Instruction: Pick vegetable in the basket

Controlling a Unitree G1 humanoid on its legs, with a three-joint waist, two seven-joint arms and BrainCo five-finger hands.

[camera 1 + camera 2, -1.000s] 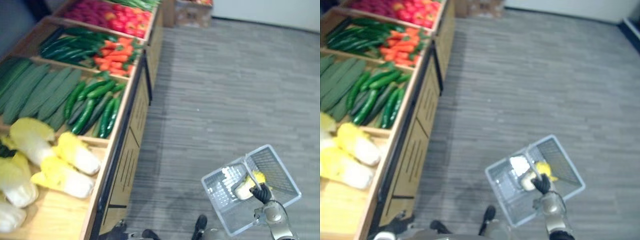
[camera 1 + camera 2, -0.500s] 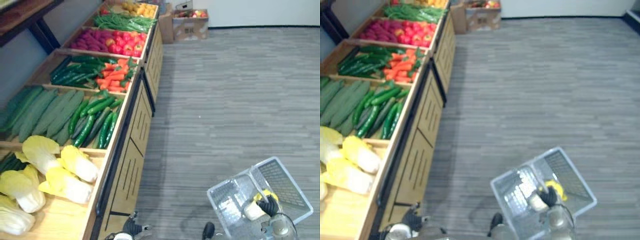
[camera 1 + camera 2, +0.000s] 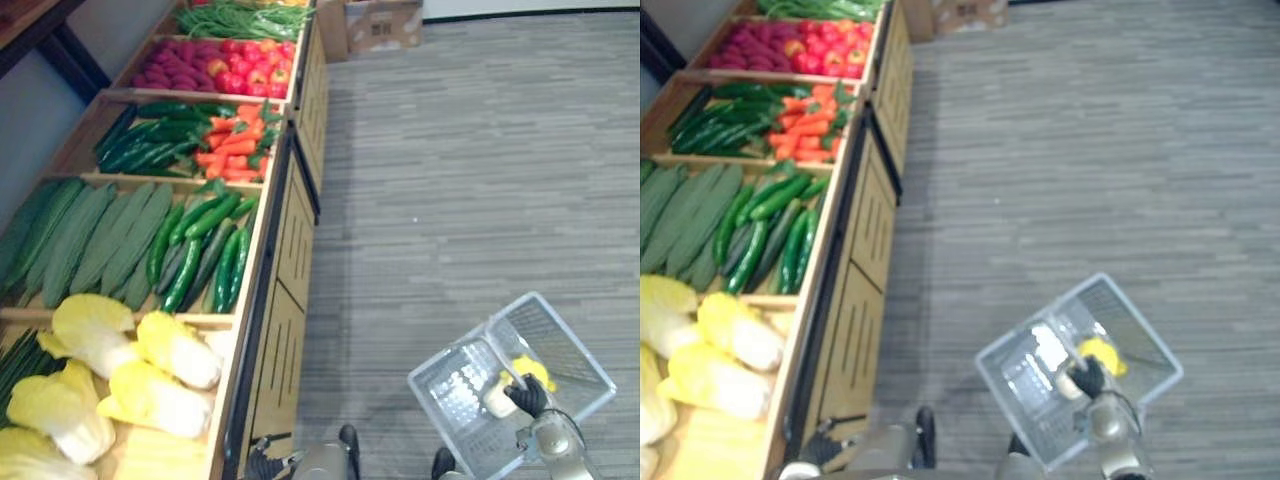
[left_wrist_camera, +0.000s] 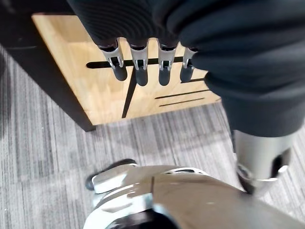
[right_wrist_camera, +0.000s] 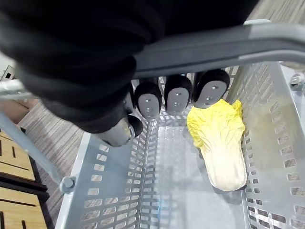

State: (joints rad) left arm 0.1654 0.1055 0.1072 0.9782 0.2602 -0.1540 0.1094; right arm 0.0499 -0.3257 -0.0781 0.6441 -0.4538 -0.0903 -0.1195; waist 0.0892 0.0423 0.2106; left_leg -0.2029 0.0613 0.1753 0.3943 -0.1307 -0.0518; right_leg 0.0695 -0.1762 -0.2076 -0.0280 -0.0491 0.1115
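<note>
1. A grey striped carpet floor (image 3: pixel 480 170) runs along the robot's right side.
2. A long wooden produce stand (image 3: pixel 272 330) stands on the robot's left, split into compartments.
3. Nearest compartment: a heap of pale yellow cabbages (image 3: pixel 150 385). The next holds flat ridged gourds (image 3: pixel 90 240) beside dark cucumbers (image 3: pixel 205 250).
4. Farther along lie carrots (image 3: pixel 230 150) next to more dark green vegetables, then red apples (image 3: pixel 245 75), then green beans (image 3: pixel 240 18).
5. A cardboard box (image 3: pixel 383 22) sits on the floor past the far end of the stand.
6. A grey mesh basket (image 3: pixel 560 345) hangs above the carpet, well apart from the stand.
7. One napa cabbage (image 5: pixel 219 148) lies on the basket's bottom, against a side wall.
8. The right hand (image 3: pixel 528 395) is clenched round the basket's handle (image 5: pixel 214 45), carrying it.
9. The left hand (image 4: pixel 139 71) hangs empty, fingers relaxed, near the stand's wooden front.
</note>
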